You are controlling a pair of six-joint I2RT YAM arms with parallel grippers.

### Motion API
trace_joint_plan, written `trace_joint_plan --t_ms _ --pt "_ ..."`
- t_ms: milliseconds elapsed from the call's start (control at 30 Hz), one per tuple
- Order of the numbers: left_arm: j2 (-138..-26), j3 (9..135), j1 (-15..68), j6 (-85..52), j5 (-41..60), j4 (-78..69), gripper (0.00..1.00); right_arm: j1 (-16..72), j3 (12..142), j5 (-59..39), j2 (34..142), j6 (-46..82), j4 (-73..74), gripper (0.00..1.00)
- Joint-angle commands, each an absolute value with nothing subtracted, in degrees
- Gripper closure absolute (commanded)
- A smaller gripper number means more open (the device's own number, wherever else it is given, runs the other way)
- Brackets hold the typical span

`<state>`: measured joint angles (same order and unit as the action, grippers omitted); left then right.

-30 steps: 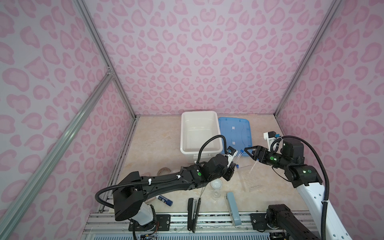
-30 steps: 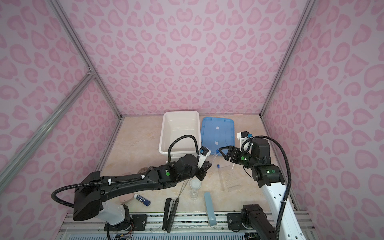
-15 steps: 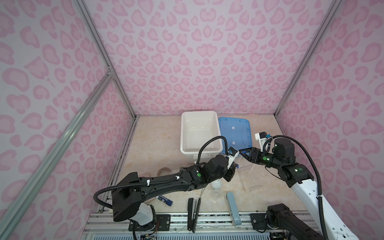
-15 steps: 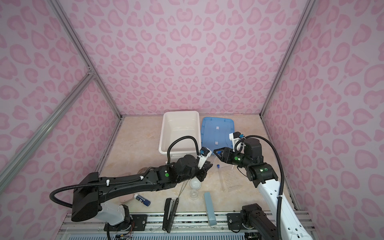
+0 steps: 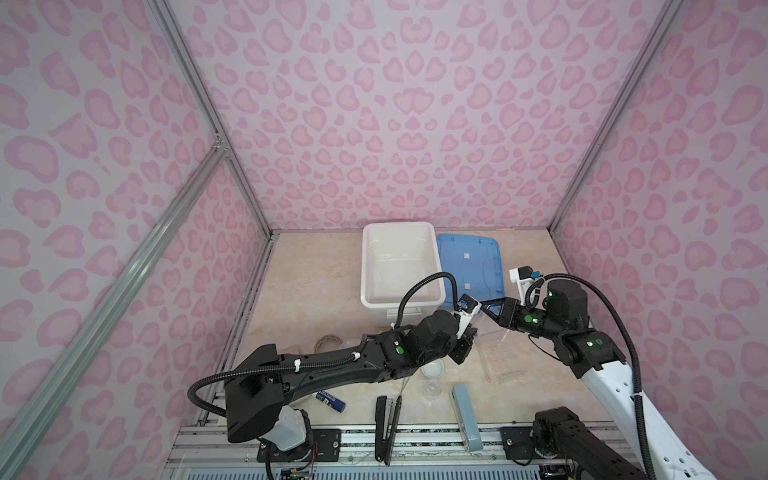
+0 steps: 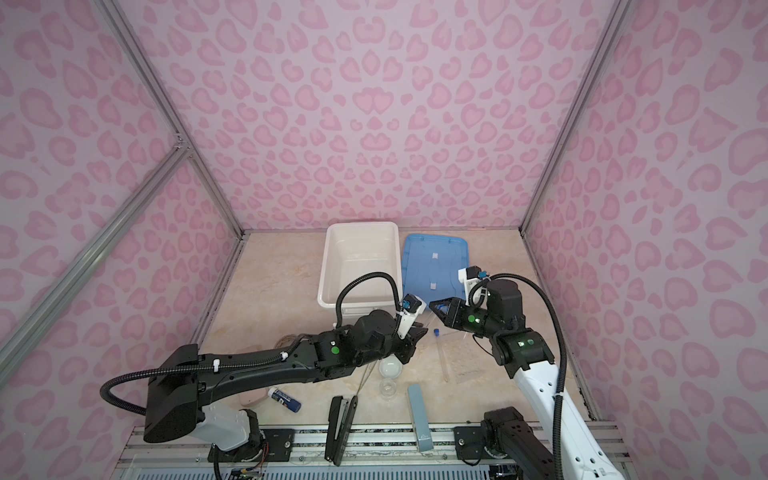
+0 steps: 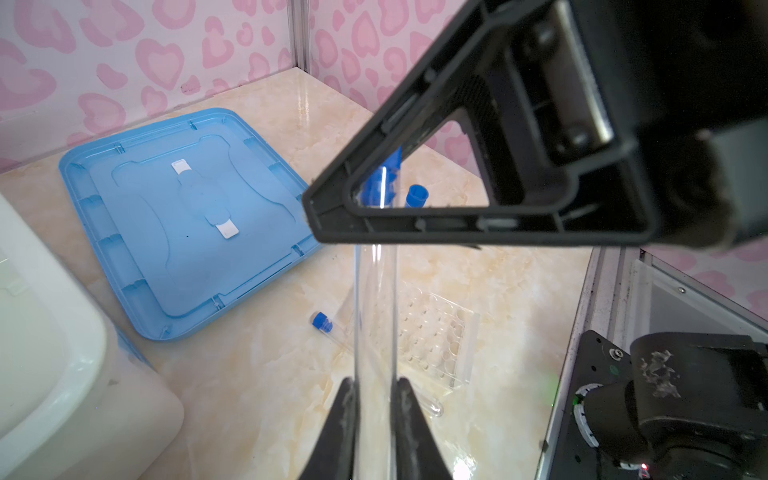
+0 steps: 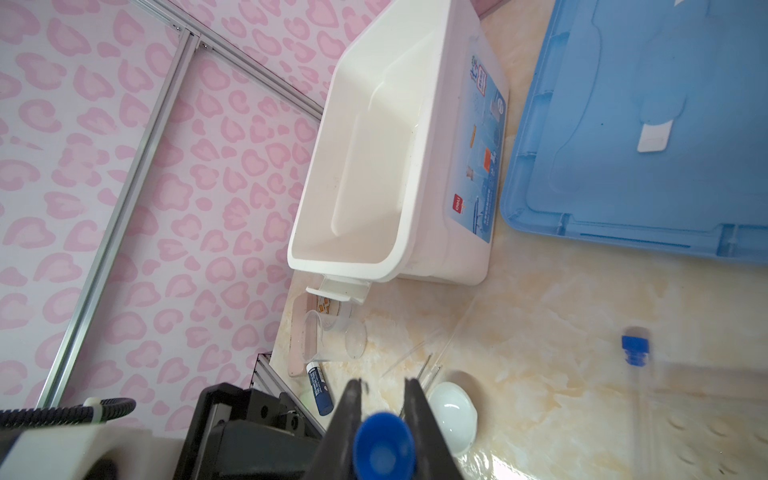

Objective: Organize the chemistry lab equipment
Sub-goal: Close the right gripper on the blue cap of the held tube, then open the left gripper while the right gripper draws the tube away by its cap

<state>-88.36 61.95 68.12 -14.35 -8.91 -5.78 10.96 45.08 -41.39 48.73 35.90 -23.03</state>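
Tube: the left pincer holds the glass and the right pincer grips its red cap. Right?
Not quite: the cap is blue, not red, as the right wrist view shows it in the right pincer. The left pincer does hold the tube by its glass.

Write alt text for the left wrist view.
The left end effector grips a clear tube by one end while the right end effector clamps its blue cap. Beneath lie a blue lid, a white bin, a clear rack and another blue-capped tube.
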Motion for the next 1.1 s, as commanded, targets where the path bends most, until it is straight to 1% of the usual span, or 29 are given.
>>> trace_joint_plan --t_ms 0,33,67,167,200,267,300,333,467,533,700,867,1067 --pt "-89.0 62.9 68.2 -14.1 -9.1 -6.9 0.85 11.1 44.4 -41.1 48.5 36.0 -21.4 0.84" --pt "-89.3 63.0 68.2 -14.2 -9.1 -6.9 0.83 11.0 44.4 -40.9 48.4 35.8 -21.6 0.84" --pt "-89.3 63.1 68.2 -14.3 -9.1 -6.9 0.78 11.0 44.5 -40.5 48.3 35.6 -21.9 0.84" --pt "-89.3 62.7 68.2 -15.6 -9.6 -7.5 0.53 11.0 44.9 -38.0 47.4 33.9 -24.0 0.84" --pt "-89.0 62.6 68.2 -16.4 -10.1 -7.6 0.43 11.1 45.2 -36.6 46.9 33.2 -25.0 0.84" --pt "-88.6 62.6 68.2 -18.2 -10.5 -7.7 0.14 11.1 46.0 -33.2 45.7 31.1 -27.8 0.85" --pt "-88.2 62.6 68.2 -19.9 -10.8 -7.8 0.04 11.2 46.3 -31.3 44.8 29.8 -29.2 0.85" --pt "-87.7 62.5 68.2 -21.9 -11.2 -8.0 0.02 11.3 46.5 -28.6 43.6 28.8 -30.5 0.85" --pt "-86.7 62.7 68.2 -29.7 -10.6 -8.1 0.02 12.1 46.3 -18.2 38.2 24.9 -34.4 0.86" --pt "-87.0 63.5 68.2 -31.5 -10.0 -7.7 0.02 12.8 45.8 -13.0 34.9 23.8 -35.6 0.85" --pt "-89.6 65.3 68.2 -33.3 -9.4 -6.6 0.02 13.5 41.1 2.7 23.8 26.6 -35.3 0.86" --pt "-91.9 65.8 68.2 -34.4 -8.6 -6.5 0.02 13.5 38.5 9.6 19.8 28.5 -38.1 0.87" --pt "-95.8 67.8 68.2 -36.2 -7.9 -4.3 0.01 13.5 31.8 14.1 14.3 31.3 -35.2 0.87"
